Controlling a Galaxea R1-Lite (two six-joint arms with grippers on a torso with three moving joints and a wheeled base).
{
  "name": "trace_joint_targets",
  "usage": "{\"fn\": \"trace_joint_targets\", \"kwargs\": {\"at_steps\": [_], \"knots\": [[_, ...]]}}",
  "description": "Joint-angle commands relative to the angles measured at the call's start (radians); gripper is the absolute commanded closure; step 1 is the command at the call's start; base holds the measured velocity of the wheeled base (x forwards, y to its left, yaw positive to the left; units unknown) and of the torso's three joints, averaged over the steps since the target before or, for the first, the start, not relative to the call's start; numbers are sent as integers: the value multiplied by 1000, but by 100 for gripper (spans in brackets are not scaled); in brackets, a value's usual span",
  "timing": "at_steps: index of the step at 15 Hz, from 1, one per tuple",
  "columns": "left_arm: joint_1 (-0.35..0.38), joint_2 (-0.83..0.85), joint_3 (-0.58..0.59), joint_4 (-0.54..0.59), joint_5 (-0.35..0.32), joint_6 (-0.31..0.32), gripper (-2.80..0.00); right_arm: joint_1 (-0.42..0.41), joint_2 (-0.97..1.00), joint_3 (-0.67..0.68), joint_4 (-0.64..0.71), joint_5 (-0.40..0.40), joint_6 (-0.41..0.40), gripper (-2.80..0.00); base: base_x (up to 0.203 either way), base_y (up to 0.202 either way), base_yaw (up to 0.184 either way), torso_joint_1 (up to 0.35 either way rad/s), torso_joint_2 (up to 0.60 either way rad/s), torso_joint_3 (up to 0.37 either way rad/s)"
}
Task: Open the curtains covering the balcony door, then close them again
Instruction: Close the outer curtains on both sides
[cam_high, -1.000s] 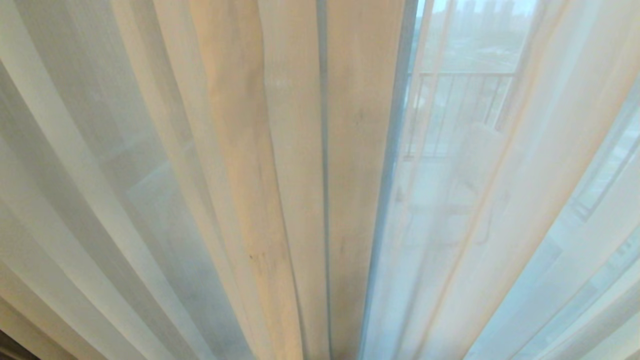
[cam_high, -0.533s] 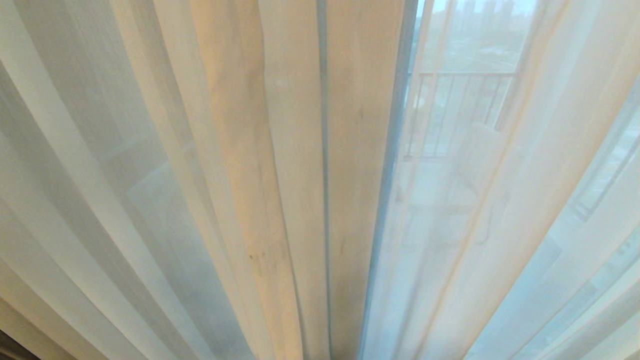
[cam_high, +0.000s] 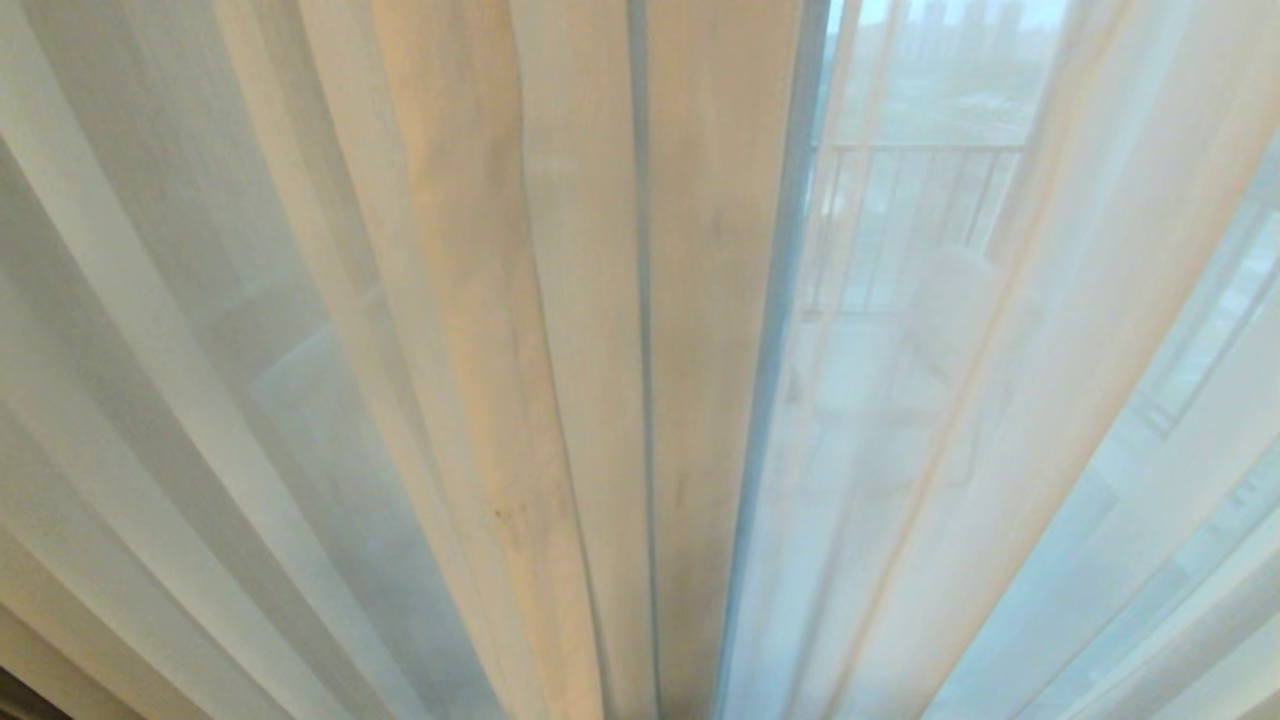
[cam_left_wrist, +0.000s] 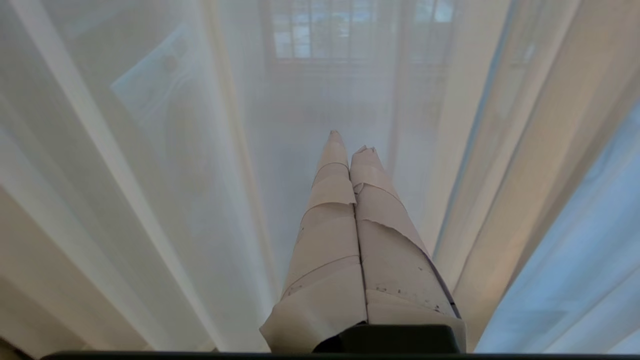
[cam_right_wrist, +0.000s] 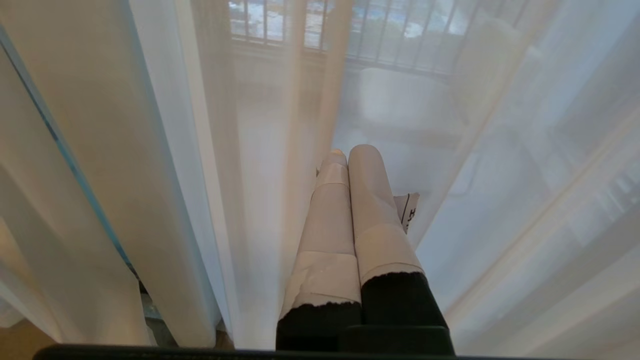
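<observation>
Just beyond both closed fingers (cam_left_wrist: 350, 150) hang curtains (cam_high: 600, 350).

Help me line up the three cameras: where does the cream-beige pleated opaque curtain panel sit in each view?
Head view: cream-beige pleated opaque curtain panel runs down the centre.
Left wrist view: to the robot's right of the left gripper.
Right wrist view: to the robot's left of the right gripper.
Shared landmark: thin blue-grey line along the panel, in all three.
</observation>
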Motion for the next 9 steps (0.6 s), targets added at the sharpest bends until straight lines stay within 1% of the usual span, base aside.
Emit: {"fn": "trace_joint_targets", "kwargs": {"at_steps": [1,3,9], "knots": [[0,-2,0,0,0,0,0,1,1,0,0,1,-1,0,0,0,0,0,0,0],[0,-2,0,0,0,0,0,1,1,0,0,1,-1,0,2,88,4,2,1,2],[0,-2,0,0,0,0,0,1,1,0,0,1,-1,0,0,187,2,5,0,3]]}}
